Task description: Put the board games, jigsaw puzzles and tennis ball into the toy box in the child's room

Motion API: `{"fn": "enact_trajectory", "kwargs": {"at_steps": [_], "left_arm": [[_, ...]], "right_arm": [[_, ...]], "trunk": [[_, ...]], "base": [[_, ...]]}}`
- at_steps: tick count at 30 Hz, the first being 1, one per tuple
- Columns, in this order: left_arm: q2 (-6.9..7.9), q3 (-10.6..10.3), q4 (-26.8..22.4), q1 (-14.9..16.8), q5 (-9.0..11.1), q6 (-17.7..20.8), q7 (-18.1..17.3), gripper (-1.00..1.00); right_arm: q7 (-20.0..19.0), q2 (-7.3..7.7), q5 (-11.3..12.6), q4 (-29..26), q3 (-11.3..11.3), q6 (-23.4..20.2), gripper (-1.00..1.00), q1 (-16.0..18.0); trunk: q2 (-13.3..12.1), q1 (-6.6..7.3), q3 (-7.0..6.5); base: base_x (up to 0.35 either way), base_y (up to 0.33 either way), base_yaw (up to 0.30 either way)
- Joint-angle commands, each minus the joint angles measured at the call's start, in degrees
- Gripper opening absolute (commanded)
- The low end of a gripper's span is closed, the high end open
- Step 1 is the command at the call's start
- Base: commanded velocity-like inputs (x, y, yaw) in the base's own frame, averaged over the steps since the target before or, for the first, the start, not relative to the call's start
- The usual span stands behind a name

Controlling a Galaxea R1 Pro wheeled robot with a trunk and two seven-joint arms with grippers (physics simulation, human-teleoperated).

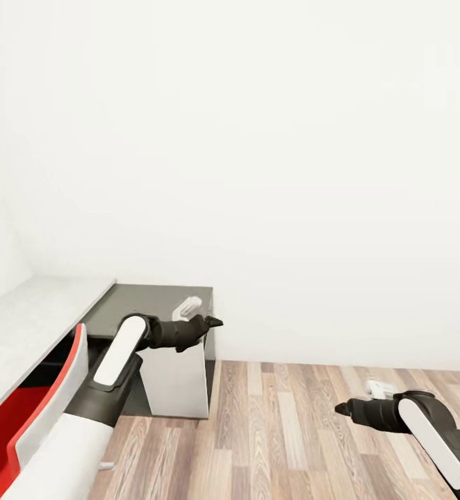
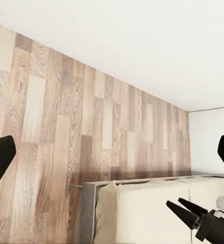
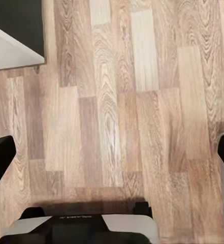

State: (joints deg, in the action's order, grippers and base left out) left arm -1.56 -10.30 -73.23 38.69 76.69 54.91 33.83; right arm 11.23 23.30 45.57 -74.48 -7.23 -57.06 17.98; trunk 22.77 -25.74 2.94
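Two arms are in view, both empty-handed, with none of the toys nor the toy box visible; the robot appears to be in transit, facing a bare white wall (image 1: pixel 258 139).

Far left, the pale surface (image 1: pixel 28 312) runs along the wall, joined to a lower dark side table (image 1: pixel 153 302) with a white drawer unit (image 1: pixel 178 378) beneath. The small white thing seen in front of the side table is part of the left arm's wrist. A red and white chair shows at the near left edge.

Left tool (image 1: pixel 212 322) is held out over the side table's near corner, fingers drawn together to a point in the head view, yet the wrist view shows black tips at opposite edges, so apart is the likelier reading. Nothing is gripped. That wrist view takes in plank floor and the beige bed (image 2: pixel 152 213).

Right tool (image 1: pixel 341 409) hovers low over the floor (image 1: pixel 278 430), jaws apart in its wrist view, carrying nothing. Both arms seem tucked forward for travel rather than reaching.
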Motion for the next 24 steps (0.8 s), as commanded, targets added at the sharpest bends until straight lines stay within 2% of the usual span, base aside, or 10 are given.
{"fn": "enact_trajectory", "kwargs": {"at_steps": [1, 4, 14, 15, 17, 18, 20, 21, 23, 24], "left_arm": [[-0.03, 0.01, 0.01, 0.06, 0.55, 0.03, 0.59, 1.00], [-0.82, -0.01, 5.34, -0.67, -3.44, -1.71, -0.81, 1.00], [-1.16, -0.28, 19.47, -2.04, -11.14, -6.68, -4.63, 1.00], [-1.16, -0.28, 19.47, -2.04, -11.14, -6.68, -4.63, 1.00], [-1.17, -0.33, 24.17, -2.42, -14.22, -8.68, -6.02, 1.00], [-1.17, -0.33, 24.17, -2.42, -14.22, -8.68, -6.02, 1.00], [-1.17, -0.38, 28.53, -2.88, -17.45, -10.64, -7.39, 1.00], [-1.17, -0.38, 28.53, -2.88, -17.45, -10.64, -7.39, 1.00], [-1.17, -0.43, 32.65, -3.54, -20.97, -12.50, -8.52, 1.00], [-1.17, -0.43, 32.65, -3.54, -20.97, -12.50, -8.52, 1.00]], "right_arm": [[0.60, 0.06, 0.65, 0.00, -0.13, -0.08, 1.00, 0.07], [0.57, -0.02, 0.57, 3.51, -1.47, 0.42, 1.00, 0.02], [0.55, -0.06, 0.46, 8.93, -7.49, 4.18, 1.00, -0.59], [0.55, -0.06, 0.46, 8.93, -7.49, 4.18, 1.00, -0.59], [0.55, -0.12, 0.30, 12.05, -9.94, 7.18, 1.00, -0.84], [0.55, -0.12, 0.30, 12.05, -9.94, 7.18, 1.00, -0.84], [0.55, -0.26, 0.07, 15.64, -12.78, 10.99, 1.00, -1.03], [0.55, -0.26, 0.07, 15.64, -12.78, 10.99, 1.00, -1.03], [0.53, -0.75, -0.12, 19.67, -16.16, 15.41, 1.00, -1.15], [0.53, -0.75, -0.12, 19.67, -16.16, 15.41, 1.00, -1.15]], "trunk": [[0.15, -0.04, 0.05], [0.15, -0.04, -0.13], [0.15, -0.04, -0.39], [0.15, -0.04, -0.40], [0.15, -0.04, -0.42], [0.15, -0.04, -0.42], [0.15, -0.04, -0.44], [0.15, -0.04, -0.44], [0.15, -0.04, -0.45], [0.15, -0.04, -0.45]], "base": [[0.000, 0.000, -0.002], [0.000, 0.000, -0.001], [0.000, 0.000, 0.000], [0.000, 0.000, 0.000], [0.000, 0.000, 0.000], [0.000, 0.000, 0.000], [0.000, 0.000, 0.000], [0.000, 0.000, 0.000], [0.000, 0.000, 0.000], [0.000, 0.000, 0.000]]}}
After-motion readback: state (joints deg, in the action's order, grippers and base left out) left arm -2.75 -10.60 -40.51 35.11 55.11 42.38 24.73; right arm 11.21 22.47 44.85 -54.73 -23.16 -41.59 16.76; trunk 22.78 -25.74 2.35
